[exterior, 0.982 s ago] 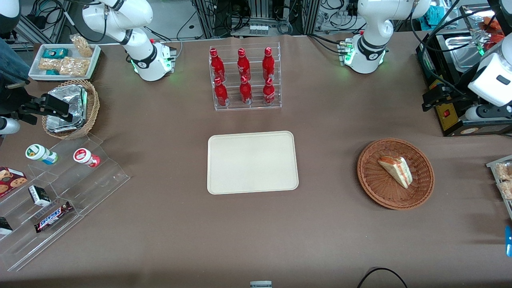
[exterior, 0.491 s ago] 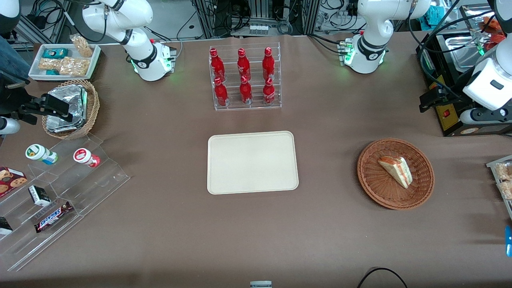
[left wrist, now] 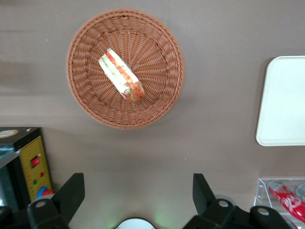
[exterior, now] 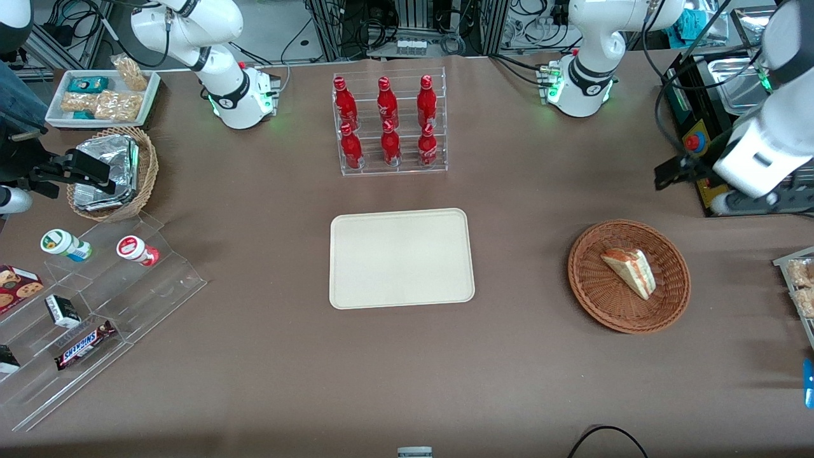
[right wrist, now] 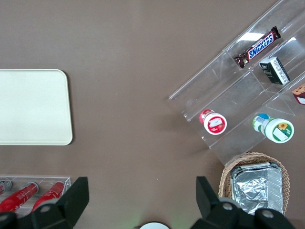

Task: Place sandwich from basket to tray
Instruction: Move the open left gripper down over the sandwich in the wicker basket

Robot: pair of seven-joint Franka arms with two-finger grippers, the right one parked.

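The sandwich (exterior: 629, 272), a white-bread wedge with orange-red filling, lies in the round reddish-brown basket (exterior: 604, 299) toward the working arm's end of the table. The cream tray (exterior: 400, 257) lies bare at the table's middle. My gripper (exterior: 668, 173) hangs high above the table edge, farther from the front camera than the basket and apart from it. In the left wrist view the gripper (left wrist: 137, 191) is open with nothing between its fingers (left wrist: 71, 191). The same view shows the sandwich (left wrist: 121, 75) in the basket (left wrist: 157, 52) and a corner of the tray (left wrist: 286, 100).
A clear rack of red bottles (exterior: 389, 124) stands farther from the front camera than the tray. A black box with a red button (exterior: 696, 143) sits beside my gripper. A snack tray (exterior: 801, 286) is at the working arm's end. A foil-packet basket (exterior: 114, 172) and an acrylic snack stand (exterior: 95, 305) sit at the parked arm's end.
My arm has swung so the gripper sits a little nearer the table's middle and the basket. The red button on the black box has come into view. Sandwich, basket and tray have not moved.
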